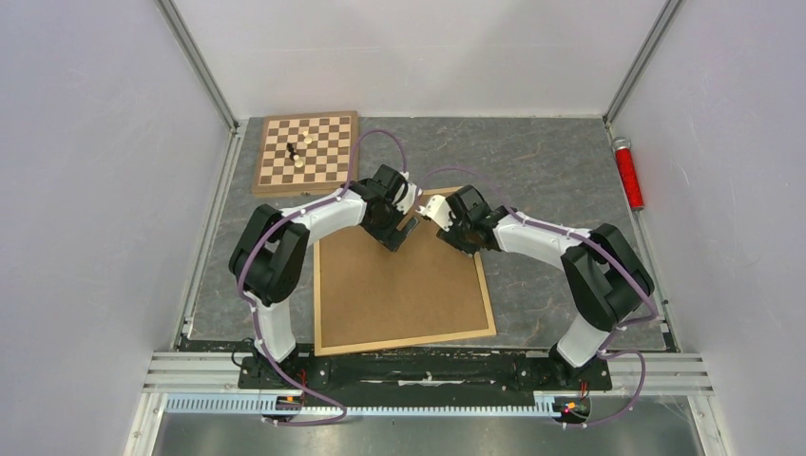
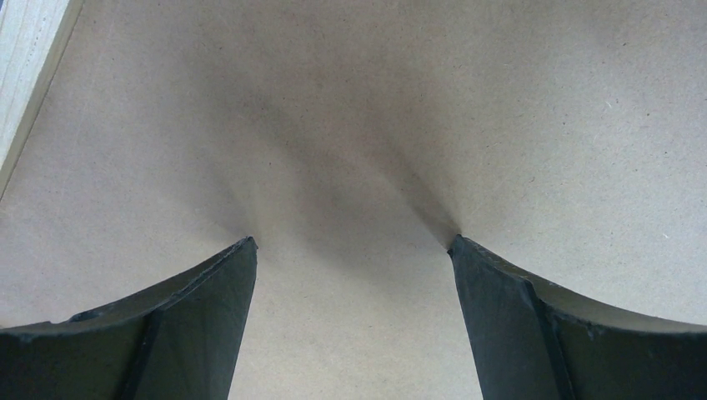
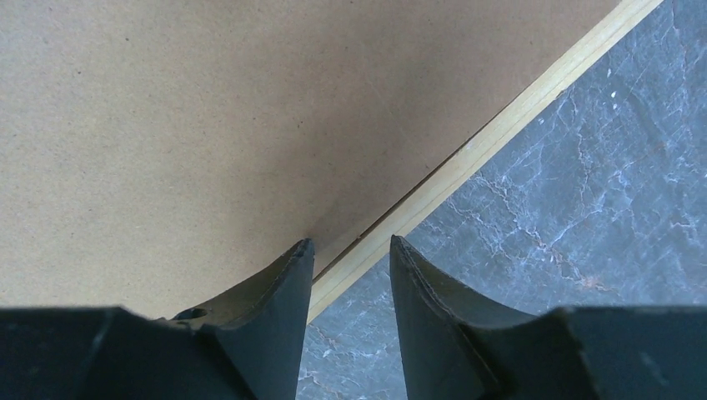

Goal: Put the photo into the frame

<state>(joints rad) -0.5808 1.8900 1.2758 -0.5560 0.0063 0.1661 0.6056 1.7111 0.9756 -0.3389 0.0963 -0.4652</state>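
Note:
The frame [image 1: 488, 294], thin light wood, lies flat on the grey table with a brown backing board [image 1: 399, 285] filling it. The photo is hidden. My left gripper [image 1: 404, 233] stands open near the board's far edge, and in the left wrist view both fingertips [image 2: 243, 246] press down on the backing board [image 2: 350, 125]. My right gripper [image 3: 350, 240] is open partway at the frame's far right side. It straddles the frame's wooden rail [image 3: 517, 112], with one fingertip on the backing board [image 3: 208, 125] and the other over the table [image 3: 584, 233]. Nothing is gripped.
A checkered chessboard [image 1: 306, 152] with a few pieces sits at the back left. A red cylinder [image 1: 627, 173] lies along the right wall. White walls close in the table on three sides. A pale strip of the frame's border [image 2: 25, 50] shows in the left wrist view.

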